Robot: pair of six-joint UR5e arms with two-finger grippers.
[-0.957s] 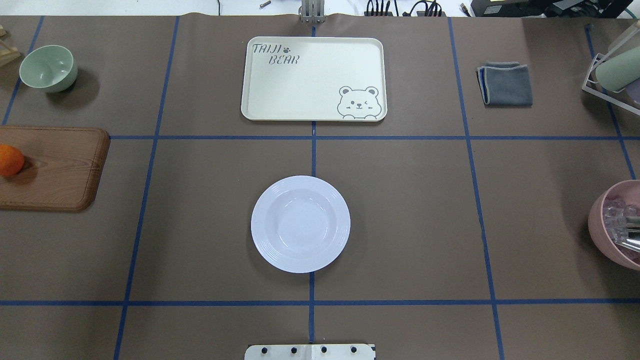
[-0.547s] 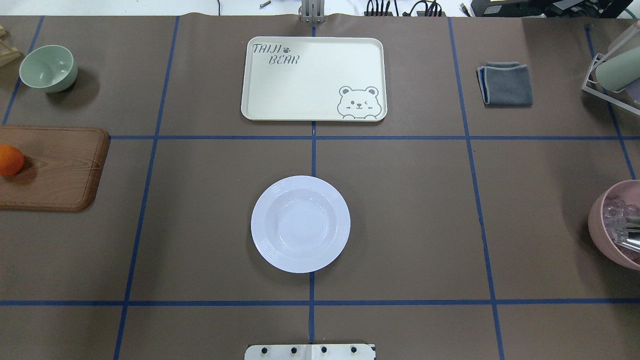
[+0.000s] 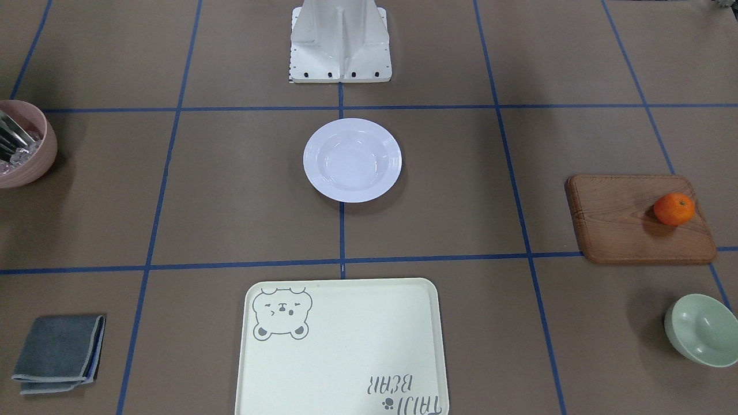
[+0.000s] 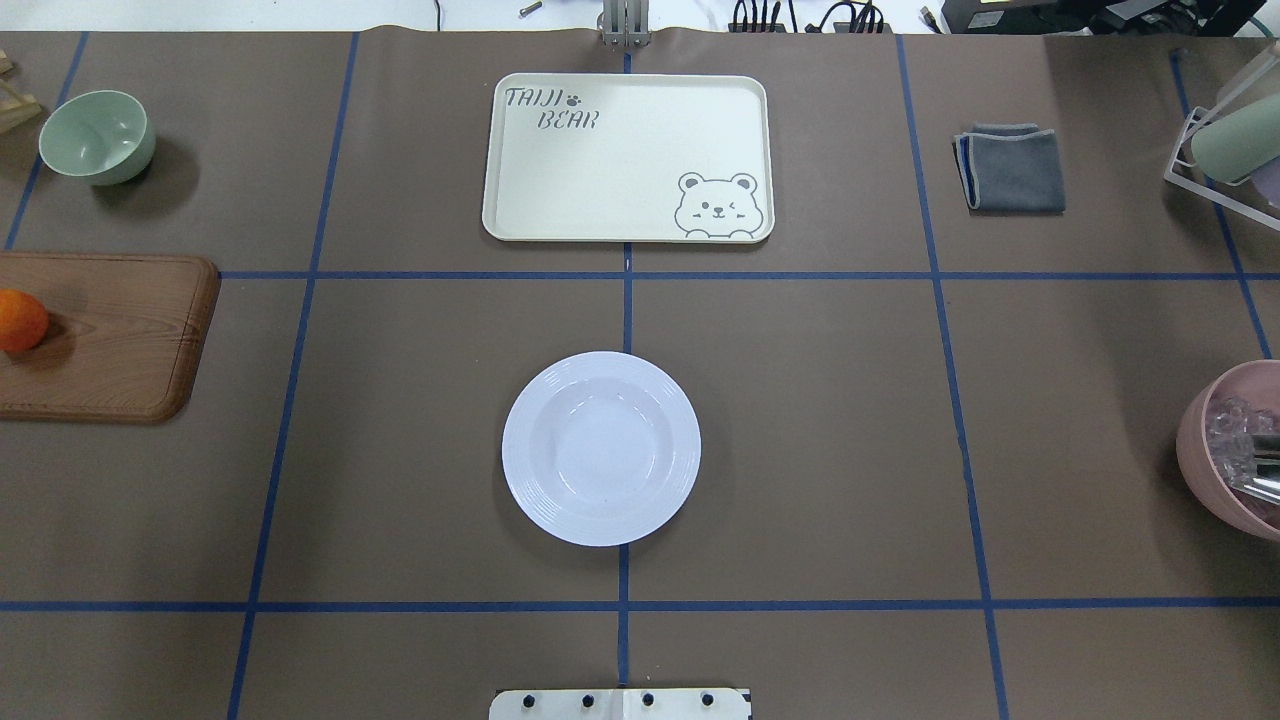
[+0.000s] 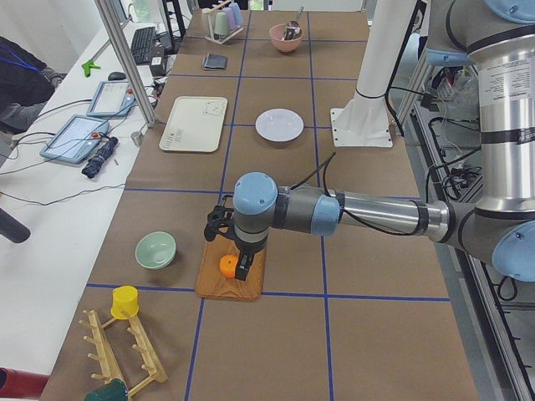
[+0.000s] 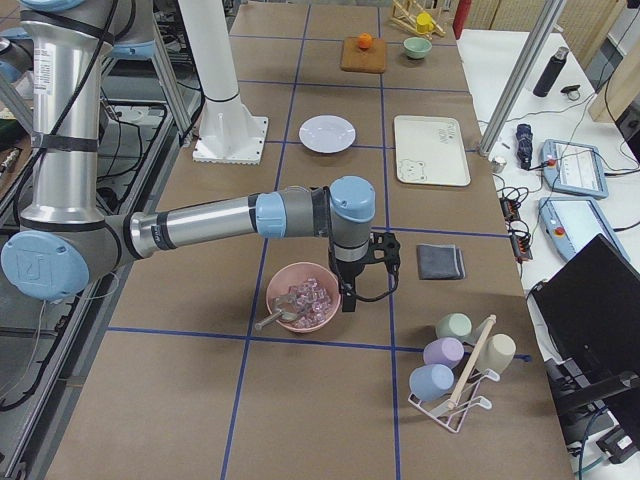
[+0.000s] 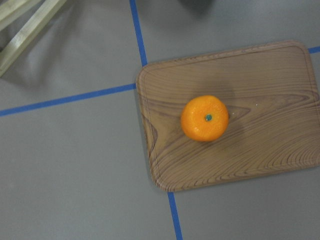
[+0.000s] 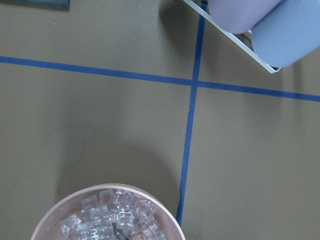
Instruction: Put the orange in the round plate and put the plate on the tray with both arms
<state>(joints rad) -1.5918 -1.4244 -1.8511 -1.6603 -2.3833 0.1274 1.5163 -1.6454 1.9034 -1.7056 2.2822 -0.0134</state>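
A: Cropped overhead?
B: At the left edge, the orange (image 4: pixel 20 321) and wooden board (image 4: pixel 110 340); at the right edge, the pink bowl (image 4: pixel 1196 448).
A: And facing the robot?
B: At the bottom edge, the tray (image 3: pixel 346 346).
A: Able to judge the left gripper (image 5: pixel 236 266) or right gripper (image 6: pixel 352 298)?
B: Yes; seen only from the sides, but both are open.

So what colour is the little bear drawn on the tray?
Grey. The bear drawing sits in a corner of the pale cream tray, clearest in the overhead view.
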